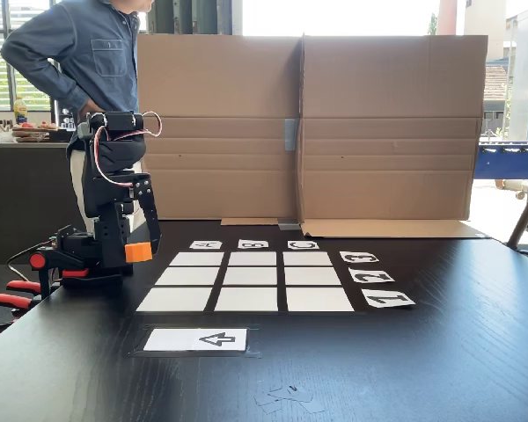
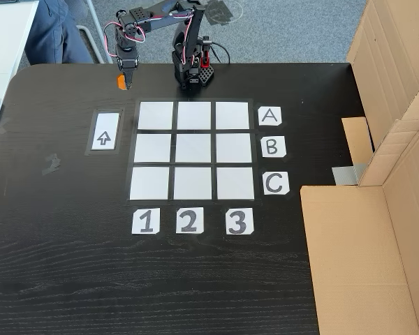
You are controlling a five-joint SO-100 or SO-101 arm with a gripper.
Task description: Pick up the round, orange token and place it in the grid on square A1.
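Note:
The orange token [image 1: 138, 252] [image 2: 118, 81] sits between the fingers of my black gripper [image 1: 144, 253] [image 2: 122, 82], which is shut on it and points down. In both fixed views the token is outside the grid [image 1: 251, 276] [image 2: 193, 148], close to the arm's base, and it does not touch the table. Square A1 [image 1: 174, 300] [image 2: 156, 116] is a blank white corner cell with nothing on it. It lies about one cell's width from the gripper, beside the arrow card.
A white card with a black arrow [image 1: 196, 339] [image 2: 105, 131] lies just outside the grid. Cardboard walls [image 1: 378, 123] [image 2: 391, 174] stand along the table's far sides. A person in a blue shirt [image 1: 79, 44] stands behind the arm's base [image 1: 79, 259].

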